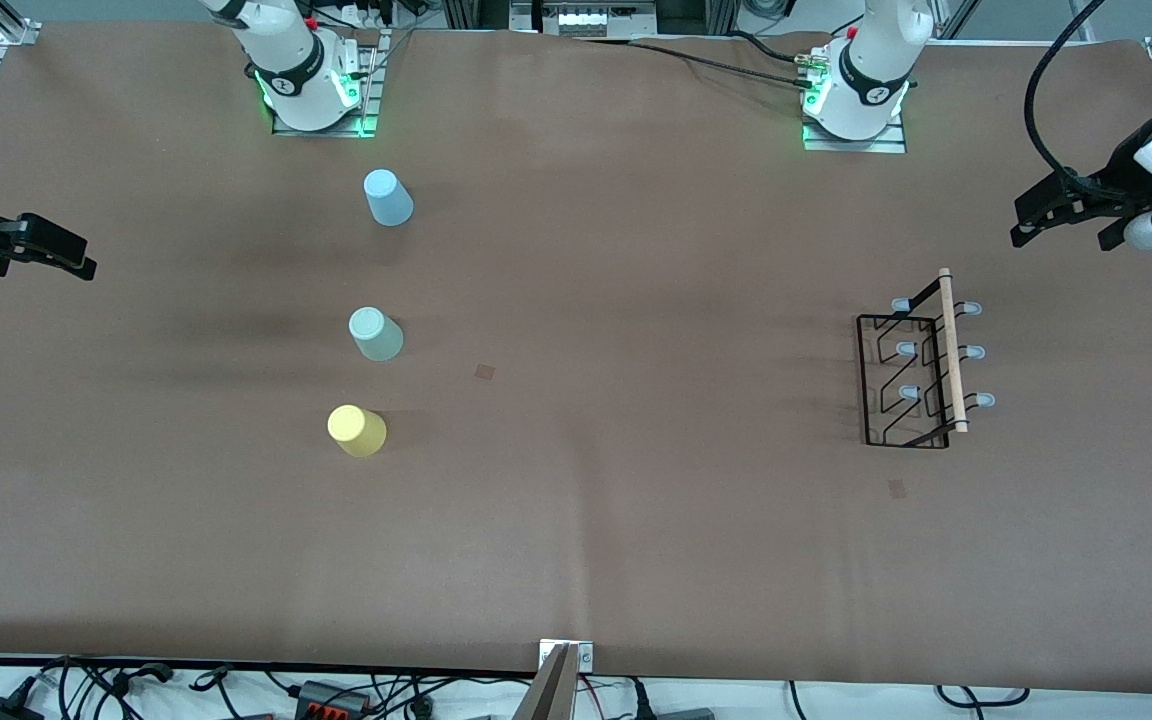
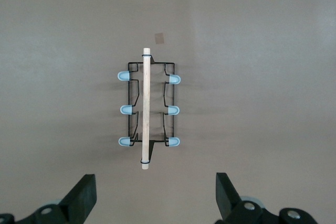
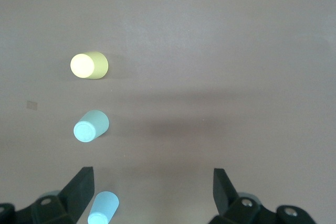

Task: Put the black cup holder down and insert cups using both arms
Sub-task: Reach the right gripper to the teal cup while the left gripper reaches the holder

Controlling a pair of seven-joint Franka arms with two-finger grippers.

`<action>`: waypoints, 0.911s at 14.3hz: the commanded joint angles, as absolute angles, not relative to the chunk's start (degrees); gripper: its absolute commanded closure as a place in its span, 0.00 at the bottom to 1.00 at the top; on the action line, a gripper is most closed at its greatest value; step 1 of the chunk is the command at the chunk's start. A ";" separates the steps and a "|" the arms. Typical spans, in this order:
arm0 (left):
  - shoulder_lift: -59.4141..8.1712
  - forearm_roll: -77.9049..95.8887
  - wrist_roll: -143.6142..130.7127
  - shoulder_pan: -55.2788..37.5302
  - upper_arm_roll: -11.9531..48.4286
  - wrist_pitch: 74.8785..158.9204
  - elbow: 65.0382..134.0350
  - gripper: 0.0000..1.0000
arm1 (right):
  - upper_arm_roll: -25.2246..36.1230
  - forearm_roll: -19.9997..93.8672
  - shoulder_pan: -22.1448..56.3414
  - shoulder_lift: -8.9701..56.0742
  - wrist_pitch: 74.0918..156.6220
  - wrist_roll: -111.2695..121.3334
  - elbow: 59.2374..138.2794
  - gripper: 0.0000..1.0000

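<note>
The black cup holder [image 1: 921,365] stands on the brown table toward the left arm's end, its wooden rod handle on top and its pale pegs sticking out on both sides. My left gripper [image 1: 1061,238] hangs open and empty in the air near that end of the table. In the left wrist view the holder [image 2: 146,108] sits ahead of the open left gripper [image 2: 156,182]. Three cups stand bottom up toward the right arm's end: light blue [image 1: 388,197], pale green [image 1: 375,334], yellow [image 1: 356,431]. My right gripper [image 1: 66,255] is open and empty; the right wrist view [image 3: 152,176] shows the yellow [image 3: 89,65], green [image 3: 91,125] and blue [image 3: 103,208] cups.
Two small tape marks lie on the table, one mid-table [image 1: 485,371], one just nearer the camera than the holder [image 1: 897,488]. The arm bases [image 1: 311,80] [image 1: 861,90] stand at the table's back edge. A metal bracket [image 1: 561,670] and cables sit at the front edge.
</note>
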State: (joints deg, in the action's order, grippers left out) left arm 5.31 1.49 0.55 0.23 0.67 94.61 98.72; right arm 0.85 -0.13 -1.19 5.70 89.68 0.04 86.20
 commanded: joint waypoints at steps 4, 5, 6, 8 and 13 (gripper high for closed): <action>4.48 2.55 0.97 0.44 0.88 94.31 97.12 0.00 | 1.23 0.88 -0.97 6.24 89.03 0.96 84.90 0.00; 4.40 2.46 0.88 0.44 0.88 94.31 96.77 0.00 | 1.06 0.97 -0.97 6.33 88.86 0.97 84.90 0.00; 3.87 2.46 0.97 0.61 0.79 94.31 96.33 0.00 | 0.88 0.97 -0.88 6.33 88.42 1.05 84.99 0.00; 2.38 2.37 0.89 0.35 0.79 93.87 94.67 0.00 | 0.70 0.97 -0.09 6.76 85.62 1.05 85.25 0.00; 0.79 1.85 1.49 0.44 0.88 90.98 94.31 0.00 | 0.53 0.97 2.89 9.15 78.05 0.97 87.52 0.00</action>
State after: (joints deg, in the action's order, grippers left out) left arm 2.25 1.49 0.55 0.23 0.69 93.65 96.49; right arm 0.44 0.27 1.52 9.53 79.80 0.27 86.43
